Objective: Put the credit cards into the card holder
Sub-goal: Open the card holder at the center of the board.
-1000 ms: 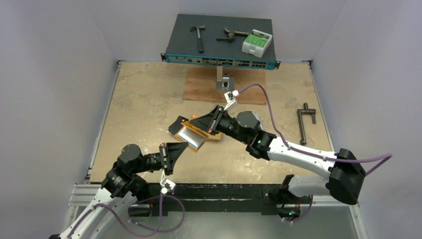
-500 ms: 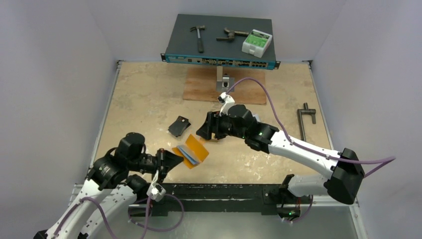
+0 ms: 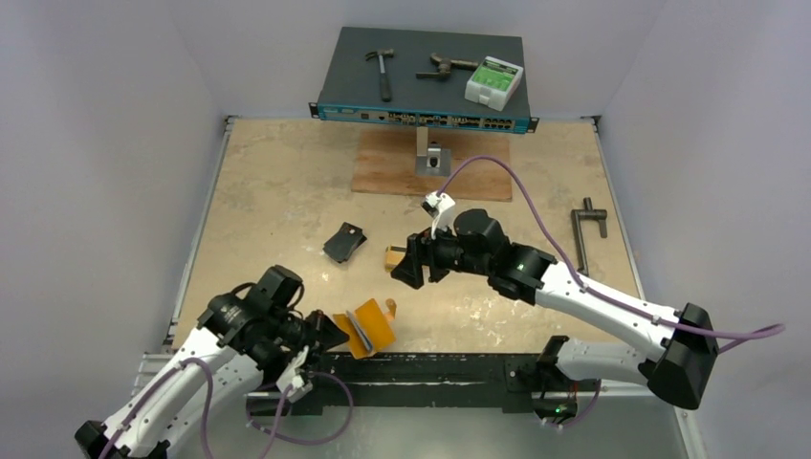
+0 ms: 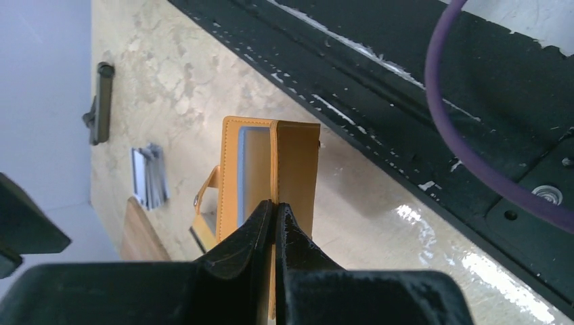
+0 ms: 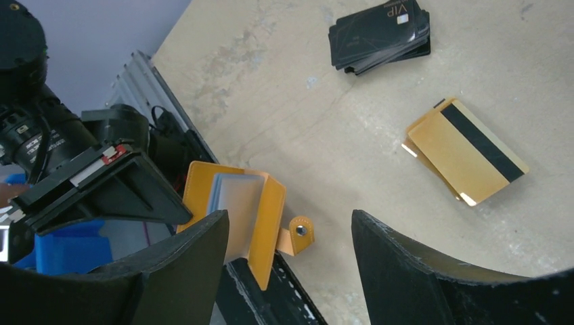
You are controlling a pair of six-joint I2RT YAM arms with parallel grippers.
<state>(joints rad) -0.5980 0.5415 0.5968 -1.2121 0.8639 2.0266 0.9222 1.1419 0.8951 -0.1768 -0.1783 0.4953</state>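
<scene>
So the left end effector is pinched fully shut on the card holder, keeping it spread open at the near edge of the desk. The right end effector is wide open with nothing in it, hanging between the holder and the yellow-orange cards.

My plan: keep the left dead steady with the sleeves facing the right arm, take only the top yellow card by its edges, and slide it in flat.

Count: one holder, one yellow-orange pile (two cards at least), one silver-grey pile, one black stack. I can't count the cards in each pile.
</scene>
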